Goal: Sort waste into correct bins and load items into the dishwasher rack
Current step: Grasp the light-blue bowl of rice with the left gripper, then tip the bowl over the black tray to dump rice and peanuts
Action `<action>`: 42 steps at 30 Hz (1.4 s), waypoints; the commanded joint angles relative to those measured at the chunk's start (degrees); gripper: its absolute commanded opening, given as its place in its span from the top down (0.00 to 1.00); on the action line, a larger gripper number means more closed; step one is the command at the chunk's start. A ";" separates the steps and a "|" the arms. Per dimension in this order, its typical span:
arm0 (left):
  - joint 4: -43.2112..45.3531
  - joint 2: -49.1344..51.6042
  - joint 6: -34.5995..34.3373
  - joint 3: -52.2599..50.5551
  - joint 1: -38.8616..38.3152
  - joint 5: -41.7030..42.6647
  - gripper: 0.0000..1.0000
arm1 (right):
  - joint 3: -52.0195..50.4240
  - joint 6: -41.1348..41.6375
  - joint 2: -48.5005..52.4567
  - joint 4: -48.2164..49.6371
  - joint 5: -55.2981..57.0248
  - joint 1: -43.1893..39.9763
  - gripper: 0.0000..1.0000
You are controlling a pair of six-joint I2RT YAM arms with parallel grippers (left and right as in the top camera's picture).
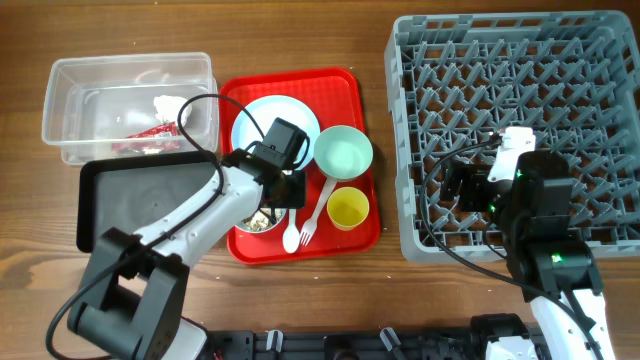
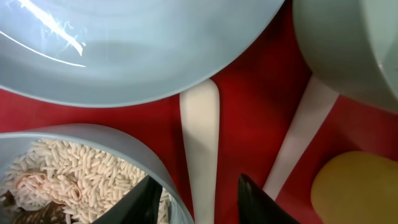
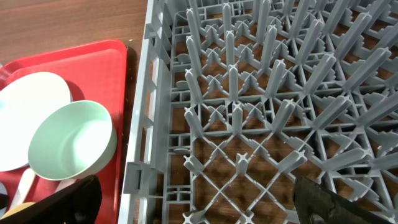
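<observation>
The overhead camera looks straight down on the whole table, from the clear tub (image 1: 130, 62) near the left edge to the dishwasher rack (image 1: 397, 150) at the right. The left wrist camera sits very close over the red tray (image 2: 249, 106), facing down. The right wrist camera hangs over the rack's left side, tilted toward the far edge. All three views share the mint-green bowl (image 3: 71, 146) and the pale blue plate (image 1: 255, 120).

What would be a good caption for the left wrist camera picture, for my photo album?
Closing left gripper framing a white utensil handle on the red tray, beside a bowl of rice.
</observation>
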 commanded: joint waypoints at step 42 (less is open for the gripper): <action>-18.75 4.79 28.63 3.32 57.72 69.94 0.96 | 1.49 -0.81 0.15 0.11 -0.94 -0.24 0.00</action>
